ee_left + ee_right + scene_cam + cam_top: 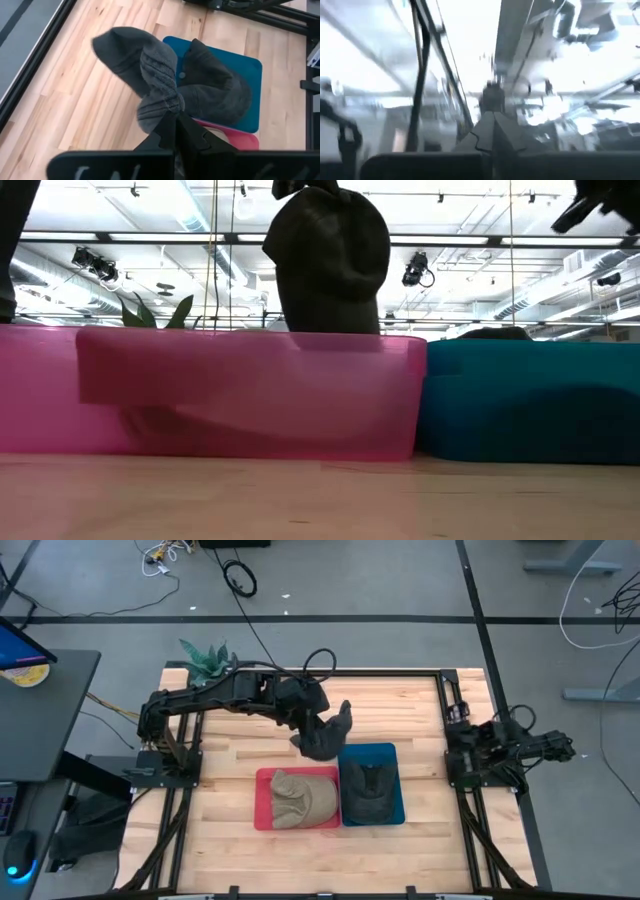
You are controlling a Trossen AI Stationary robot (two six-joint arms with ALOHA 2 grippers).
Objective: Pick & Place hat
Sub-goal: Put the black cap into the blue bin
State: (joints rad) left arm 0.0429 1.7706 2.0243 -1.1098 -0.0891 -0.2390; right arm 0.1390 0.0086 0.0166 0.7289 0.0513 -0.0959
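My left gripper (pixel 312 730) is shut on a dark grey knit hat (pixel 328 734) held in the air just behind the two bins; the hat also shows in the left wrist view (pixel 145 70) and the low view (pixel 330 255). A second dark grey hat (pixel 370 790) lies in the blue bin (pixel 395 755). A tan hat (pixel 303 798) lies in the pink bin (pixel 262 802). My right gripper (pixel 493 117) is shut and empty, folded back at the table's right edge (pixel 560 745). My left gripper pinches a bunched fold of the knit hat (pixel 167 102) between its two fingers. The fingers point slantwise down toward the table's right. The hat hangs below and ahead of the fingers, lifted clear of the table and the bins.
A green plant (pixel 208 660) stands at the table's far left corner. Bare wood lies in front of the bins and left of the pink bin. Black frame rails run along the table's sides.
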